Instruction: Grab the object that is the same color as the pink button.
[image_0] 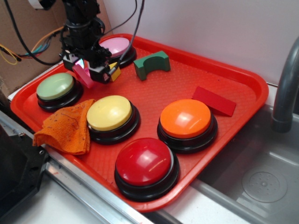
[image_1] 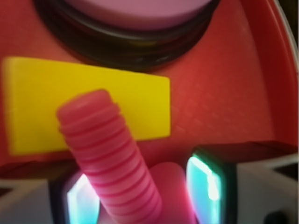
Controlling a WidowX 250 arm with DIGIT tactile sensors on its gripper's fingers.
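Pink bolt (image_1: 112, 158): located between the two fingers of the pincer (image_0: 88, 73), near the far left corner of the red tray (image_0: 243, 79). In the wrist view the ribbed shaft projects forward from between the lit finger pads (image_1: 205, 184), and the pads sit close against the head end on both sides. In the exterior view the pink part shows between the fingers at a tilt. Whether the bolt is clear of the tray floor cannot be determined from either view.

Task status: the matching colour has been identified correctly; the pink button (image_0: 115, 46) sits directly behind the pincer at the far edge of the tray, and the bolt shares its hue. The pincer is narrowed onto the bolt, so the grasp appears made. Remaining, as a judgement: confirm a secure hold by raising the bolt free of the tray.

Adjacent items: the yellow block (image_1: 88, 109) lies just beyond the bolt, between it and the pink button. It shows near the pincer in both views; contact cannot be confirmed.

Tray contents, outward: green button (image_0: 56, 87) at the left edge; orange cloth (image_0: 67, 128) at the near left edge, touching the yellow button (image_0: 110, 113); green arch block (image_0: 152, 64) toward the far edge; orange button (image_0: 187, 119) and flat red block (image_0: 214, 101) on the right side; red button (image_0: 145, 162) at the near corner.

Room: the tray rests across a metal sink (image_0: 252, 186), with a grey faucet pipe (image_0: 286, 88) at the right. A white wall stands behind; cardboard and loose cables occupy the far left.
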